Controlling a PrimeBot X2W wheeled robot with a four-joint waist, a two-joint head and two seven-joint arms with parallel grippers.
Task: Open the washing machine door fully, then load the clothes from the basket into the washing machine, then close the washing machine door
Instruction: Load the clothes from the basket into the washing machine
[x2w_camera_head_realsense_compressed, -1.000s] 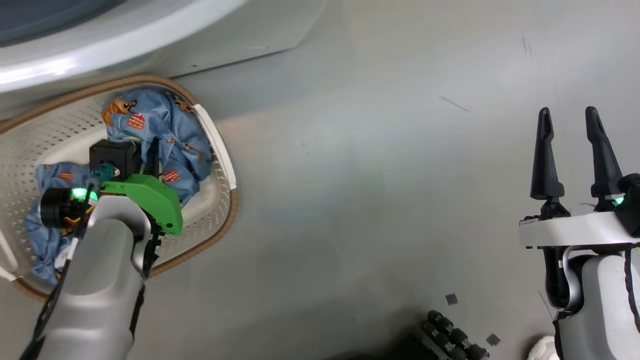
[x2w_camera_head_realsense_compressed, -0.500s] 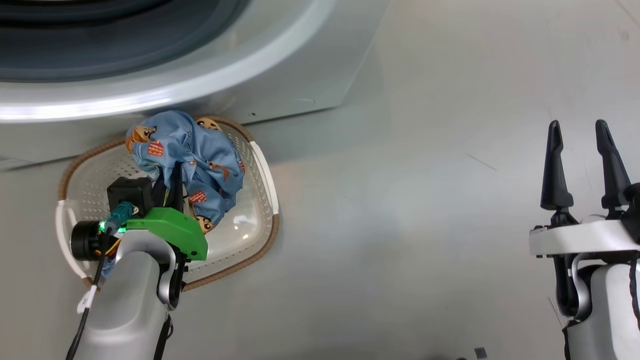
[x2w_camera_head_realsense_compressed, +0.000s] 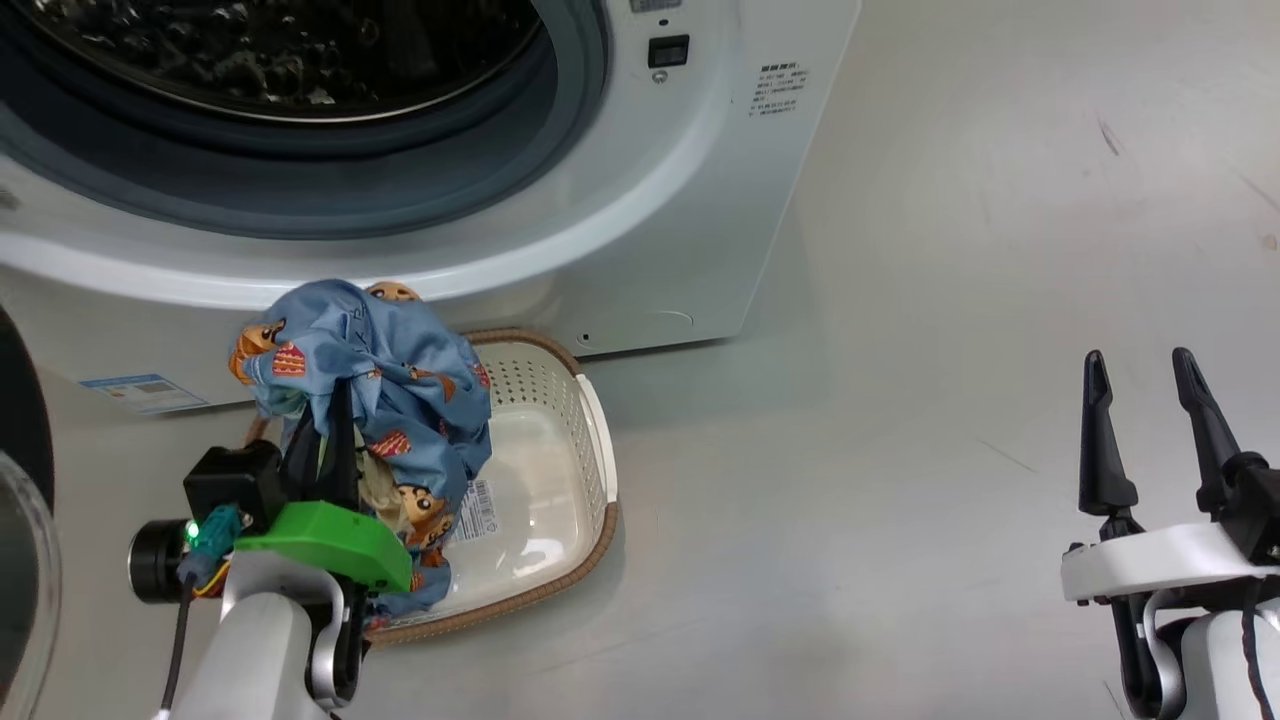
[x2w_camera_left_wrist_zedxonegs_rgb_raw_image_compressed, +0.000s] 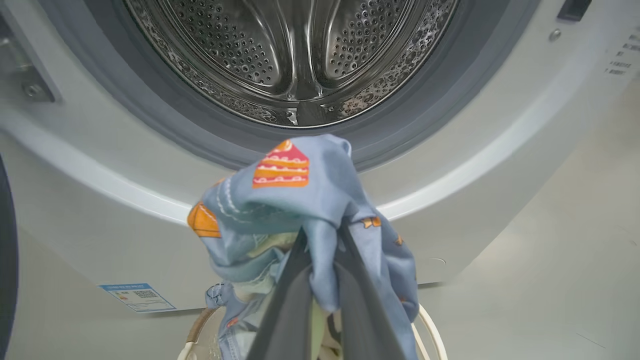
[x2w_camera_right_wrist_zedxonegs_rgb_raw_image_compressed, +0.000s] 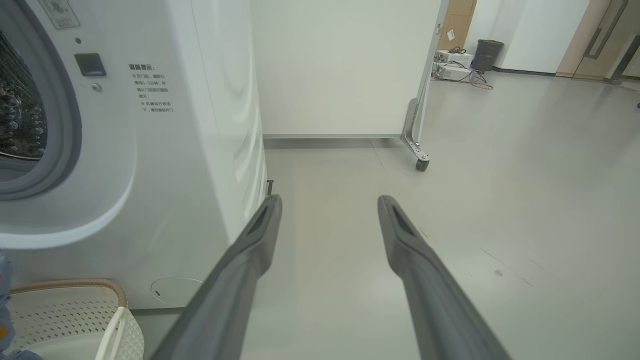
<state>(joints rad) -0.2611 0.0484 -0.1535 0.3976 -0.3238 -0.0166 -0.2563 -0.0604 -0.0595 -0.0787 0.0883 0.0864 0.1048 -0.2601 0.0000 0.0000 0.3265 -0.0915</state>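
The left gripper (x2w_camera_left_wrist_zedxonegs_rgb_raw_image_compressed: 322, 240) is clenching on the clothes (x2w_camera_head_realsense_compressed: 400, 370), which are hanging bunched around its fingers. The basket (x2w_camera_head_realsense_compressed: 590, 430) is sitting just below it. The washing machine (x2w_camera_head_realsense_compressed: 640, 200) is standing open-mouthed ahead of it. The right gripper (x2w_camera_head_realsense_compressed: 1145, 370) is holding its jaws spread and grasping nothing.

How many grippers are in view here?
2. The left gripper is shut on the clothes above the basket, before the washing machine; the right gripper stands open over the floor at lower right.
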